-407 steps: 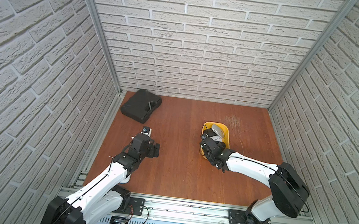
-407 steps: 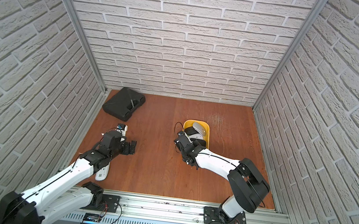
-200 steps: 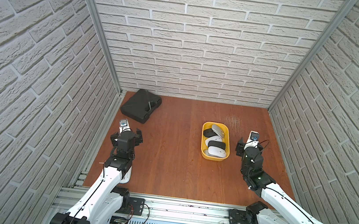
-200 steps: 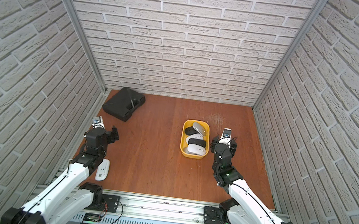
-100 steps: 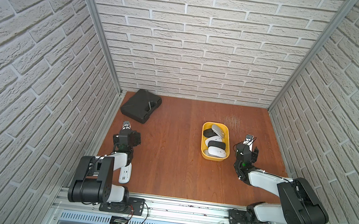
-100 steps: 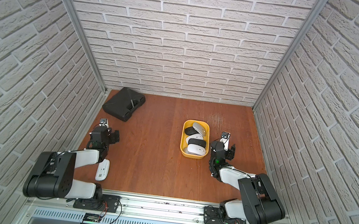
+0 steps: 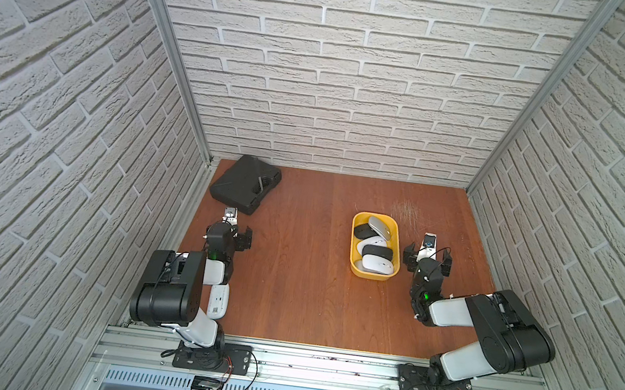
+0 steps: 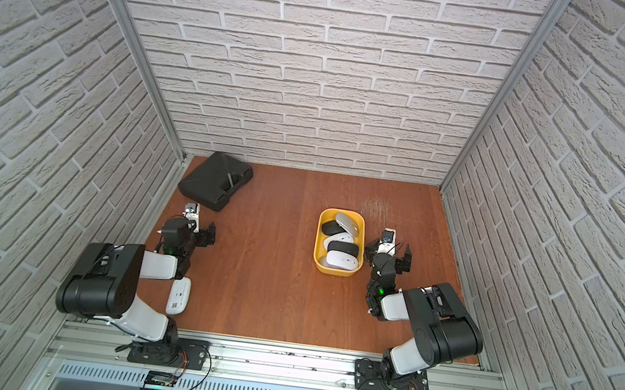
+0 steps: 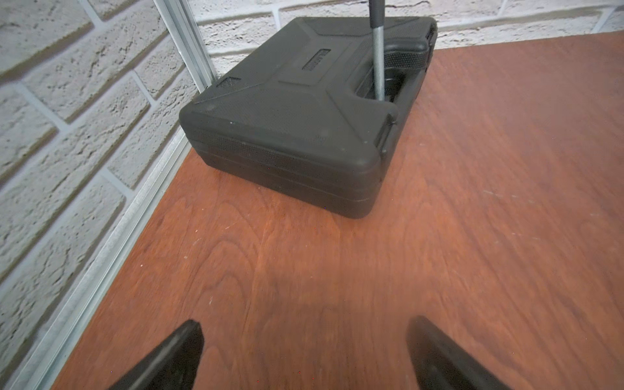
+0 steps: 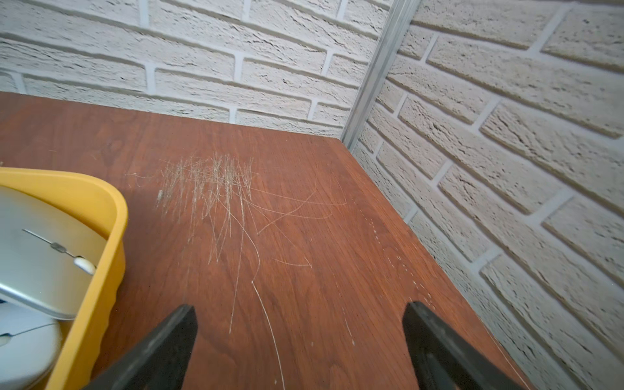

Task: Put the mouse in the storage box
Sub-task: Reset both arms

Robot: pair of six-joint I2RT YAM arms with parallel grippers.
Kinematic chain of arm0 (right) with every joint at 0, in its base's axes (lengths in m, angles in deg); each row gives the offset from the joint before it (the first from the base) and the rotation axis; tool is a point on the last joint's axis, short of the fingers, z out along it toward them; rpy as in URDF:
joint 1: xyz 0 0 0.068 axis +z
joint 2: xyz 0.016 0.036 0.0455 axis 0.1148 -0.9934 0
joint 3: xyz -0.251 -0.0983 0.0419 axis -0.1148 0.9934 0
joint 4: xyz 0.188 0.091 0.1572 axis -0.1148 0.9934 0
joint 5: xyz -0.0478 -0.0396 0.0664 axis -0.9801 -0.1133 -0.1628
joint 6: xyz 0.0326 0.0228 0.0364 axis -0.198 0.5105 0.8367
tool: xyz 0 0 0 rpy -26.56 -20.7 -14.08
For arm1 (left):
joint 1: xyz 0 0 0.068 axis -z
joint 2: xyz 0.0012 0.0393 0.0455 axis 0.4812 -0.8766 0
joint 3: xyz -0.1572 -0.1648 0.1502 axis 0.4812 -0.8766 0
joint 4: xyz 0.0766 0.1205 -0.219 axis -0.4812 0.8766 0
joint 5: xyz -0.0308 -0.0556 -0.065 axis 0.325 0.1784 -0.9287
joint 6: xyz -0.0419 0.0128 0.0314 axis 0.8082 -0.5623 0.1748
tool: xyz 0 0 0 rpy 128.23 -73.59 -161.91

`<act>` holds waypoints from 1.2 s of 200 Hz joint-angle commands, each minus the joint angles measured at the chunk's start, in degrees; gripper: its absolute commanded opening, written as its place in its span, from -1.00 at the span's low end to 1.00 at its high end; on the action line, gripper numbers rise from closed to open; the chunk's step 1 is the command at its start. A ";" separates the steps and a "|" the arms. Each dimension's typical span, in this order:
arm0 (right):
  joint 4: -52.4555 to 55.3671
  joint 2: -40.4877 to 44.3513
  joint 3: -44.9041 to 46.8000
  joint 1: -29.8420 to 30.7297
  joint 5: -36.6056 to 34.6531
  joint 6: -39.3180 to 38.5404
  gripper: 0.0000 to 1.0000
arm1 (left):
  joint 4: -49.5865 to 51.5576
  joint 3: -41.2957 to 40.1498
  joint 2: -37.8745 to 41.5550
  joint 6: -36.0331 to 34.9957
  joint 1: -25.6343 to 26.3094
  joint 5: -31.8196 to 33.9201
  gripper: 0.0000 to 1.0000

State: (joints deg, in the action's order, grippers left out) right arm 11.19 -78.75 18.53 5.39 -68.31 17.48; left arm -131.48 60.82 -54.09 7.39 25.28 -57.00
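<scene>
Right pincer (image 10: 297,320): pulled back from the storage box (image 7: 371,275), released, empty.
Left pincer (image 9: 304,337): released, empty.
Leftover: white mouse (image 7: 218,300) on desk (image 7: 293,282).

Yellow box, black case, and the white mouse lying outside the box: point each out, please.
Yellow box (image 7: 372,275): in a top view, on its near wall.
Black case (image 7: 242,186): in a top view, on its lid.
White mouse (image 7: 218,303): in a top view, on the middle of its body.
</scene>
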 commanded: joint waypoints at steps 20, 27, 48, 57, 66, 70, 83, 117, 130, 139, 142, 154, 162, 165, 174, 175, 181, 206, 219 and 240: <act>5.45 1.38 -3.80 -3.54 10.02 1.27 0.99 | -3.49 0.59 -0.09 -0.77 -0.03 -1.08 0.96; 6.63 1.39 -4.27 -4.50 12.41 1.64 0.97 | -3.49 0.59 -0.09 -0.79 -0.02 -1.10 0.96; 7.16 0.60 -4.13 -6.80 18.13 3.06 0.92 | -3.50 0.59 -0.15 -0.68 -0.10 -1.12 0.97; 6.25 -1.06 -4.43 -7.00 18.58 2.92 0.91 | -3.48 0.59 -0.08 -0.68 -0.05 -1.12 0.96; 2.95 -2.25 -3.67 -7.32 19.29 2.90 0.93 | -3.38 0.59 -0.09 -0.69 -0.08 -1.23 0.96; 3.35 -2.14 -3.82 -7.32 19.35 2.88 0.99 | -3.36 0.59 -0.05 -0.62 -0.03 -1.19 0.96; 6.13 -1.25 -4.42 -7.43 19.49 3.30 1.00 | -3.27 0.67 -0.11 -0.64 -0.05 -1.52 0.96; 7.75 -1.31 -5.35 -9.27 21.36 4.93 0.98 | -3.21 0.67 -0.04 -0.75 -0.20 -1.53 0.96; 7.26 -1.12 -5.01 -9.27 21.25 4.93 0.97 | -3.20 0.72 -0.08 -0.71 -0.13 -1.53 0.96; 7.13 -1.18 -4.98 -9.28 21.30 4.94 0.98 | -3.22 0.70 -0.13 -0.72 -0.16 -1.52 0.96; 7.06 -1.16 -4.90 -9.29 21.22 4.92 0.98 | -3.25 0.68 -0.09 -0.67 -0.12 -1.57 0.96; 7.17 -1.16 -4.99 -9.26 21.24 4.97 0.98 | -3.23 0.67 -0.12 -0.63 -0.20 -1.53 0.96; 7.10 -1.16 -4.90 -9.28 21.13 4.99 0.98 | -3.21 0.67 -0.13 -0.71 -0.16 -1.52 0.97; 7.08 -1.16 -4.90 -9.27 21.17 4.96 0.98 | -3.20 0.67 -0.09 -0.70 -0.13 -1.60 0.96; 6.96 -1.15 -4.90 -9.26 21.16 4.96 0.98 | -3.25 0.67 -0.09 -0.66 -0.18 -1.56 0.96; 6.95 -1.15 -4.90 -9.26 21.13 4.93 0.98 | -3.26 0.67 -0.09 -0.66 -0.19 -1.58 0.96; 6.97 -1.16 -4.90 -9.29 21.21 4.96 0.98 | -3.26 0.67 -0.11 -0.66 -0.19 -1.54 0.96; 7.10 -1.16 -4.97 -9.26 21.15 4.99 0.98 | -3.24 0.67 -0.04 -0.67 -0.19 -1.54 0.96; 7.13 -1.16 -4.96 -9.26 21.20 4.98 0.98 | -3.19 0.70 -0.09 -0.67 -0.15 -1.53 0.96; 7.12 -1.16 -4.99 -9.26 21.16 4.92 0.98 | -3.21 0.67 -0.10 -0.67 -0.15 -1.52 0.96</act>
State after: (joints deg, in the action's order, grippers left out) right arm 20.02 -80.17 13.99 -3.76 -47.33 22.03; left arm -132.22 60.82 -54.09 7.36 25.28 -57.92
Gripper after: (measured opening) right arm 0.989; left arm 0.982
